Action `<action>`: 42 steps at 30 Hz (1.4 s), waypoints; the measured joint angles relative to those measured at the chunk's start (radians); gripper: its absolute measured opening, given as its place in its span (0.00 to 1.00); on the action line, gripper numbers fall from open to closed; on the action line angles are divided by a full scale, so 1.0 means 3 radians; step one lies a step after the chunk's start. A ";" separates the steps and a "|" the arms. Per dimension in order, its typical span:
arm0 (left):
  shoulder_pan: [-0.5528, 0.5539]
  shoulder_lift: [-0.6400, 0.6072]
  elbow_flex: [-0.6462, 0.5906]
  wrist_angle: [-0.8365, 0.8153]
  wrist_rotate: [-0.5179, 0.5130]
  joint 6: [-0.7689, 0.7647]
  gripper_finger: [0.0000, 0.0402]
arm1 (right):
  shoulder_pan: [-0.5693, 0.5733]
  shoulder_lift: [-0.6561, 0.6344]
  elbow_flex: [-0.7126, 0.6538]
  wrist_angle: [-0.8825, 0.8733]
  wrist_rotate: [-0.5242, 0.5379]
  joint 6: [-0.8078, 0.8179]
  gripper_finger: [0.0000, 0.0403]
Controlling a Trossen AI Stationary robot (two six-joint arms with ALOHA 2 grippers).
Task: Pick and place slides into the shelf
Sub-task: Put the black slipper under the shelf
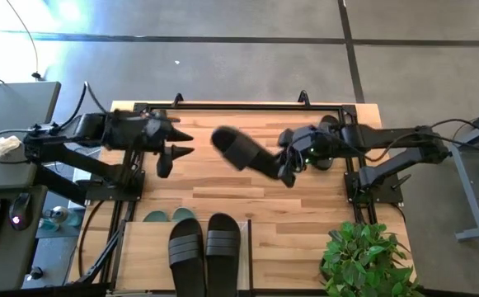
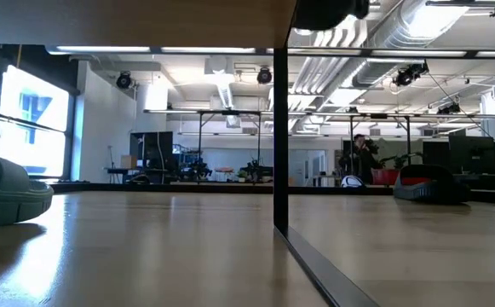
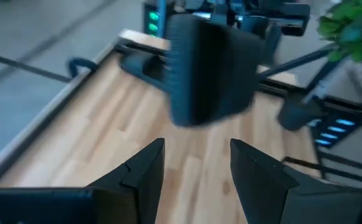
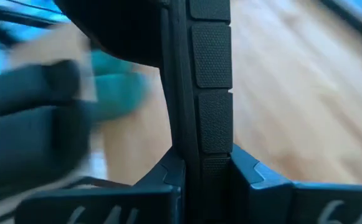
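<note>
Right gripper pinching a black slide above the middle of the table, left gripper nearby with fingers spread and empty, black pair on the shelf, green slides underneath

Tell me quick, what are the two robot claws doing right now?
Left gripper: jaws open, holding nothing.
Right gripper: jaws shut on a black slide, lifted above the table.

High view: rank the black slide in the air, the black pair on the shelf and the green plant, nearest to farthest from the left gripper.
From the left gripper:
1. Black rubber slide, held by the right gripper at table centre.
2. Black pair of slides, on the light wood shelf at the near edge.
3. Leafy green plant, near right corner.
</note>
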 joint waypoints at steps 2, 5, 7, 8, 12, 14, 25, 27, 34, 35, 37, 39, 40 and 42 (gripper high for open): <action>0.0220 0.0005 -0.0074 0.0023 0.0328 0.0010 0.41 | 0.0003 0.0005 -0.0086 0.0184 -0.0106 -0.0002 0.09; 0.0488 0.0003 -0.0162 0.0005 0.0672 0.0009 0.41 | -0.0008 0.0005 -0.0142 0.0157 -0.0079 0.0000 0.09; 0.0655 0.0003 -0.0226 0.0020 0.0864 0.0009 0.41 | -0.0015 0.0012 -0.0164 0.0128 -0.0113 0.0001 0.09; 0.0745 0.0006 -0.0254 0.0041 0.0982 0.0008 0.41 | -0.0019 0.0033 -0.0164 0.0129 -0.0157 0.0001 0.09; 0.1039 0.0045 -0.0291 0.0211 0.1524 0.0018 0.41 | -0.0049 0.0104 -0.0164 0.0180 -0.0372 -0.0041 0.09; 0.1170 0.0084 -0.0297 0.0195 0.1667 0.0038 0.41 | -0.0062 0.0131 -0.0164 0.0241 -0.0432 -0.0056 0.09; 0.1425 0.0344 -0.0296 0.0280 0.2403 0.0069 0.41 | -0.0176 0.0153 -0.0164 0.0240 -0.0599 0.0034 0.09; 0.1427 0.0395 -0.0296 0.0281 0.2401 0.0085 0.41 | -0.0193 0.0155 -0.0164 0.0238 -0.0627 0.0031 0.09; 0.1426 0.0558 -0.0296 0.0340 0.2400 0.0097 0.50 | -0.0217 0.0155 -0.0164 0.0241 -0.0710 0.0063 0.08; 0.1426 0.0569 -0.0296 0.0364 0.2396 0.0097 0.52 | -0.0216 0.0155 -0.0164 0.0240 -0.0718 0.0083 0.08; 0.1426 0.0589 -0.0296 0.0449 0.2397 0.0097 0.56 | -0.0216 0.0154 -0.0163 0.0241 -0.0744 0.0097 0.08; 0.1426 0.0594 -0.0296 0.0531 0.2396 0.0097 0.59 | -0.0216 0.0154 -0.0163 0.0241 -0.0770 0.0115 0.08; 0.1427 0.0594 -0.0296 0.0557 0.2395 0.0097 0.60 | -0.0216 0.0154 -0.0163 0.0241 -0.0770 0.0117 0.08; 0.1426 0.0594 -0.0296 0.0613 0.2399 0.0097 0.62 | -0.0216 0.0154 -0.0163 0.0241 -0.0770 0.0122 0.08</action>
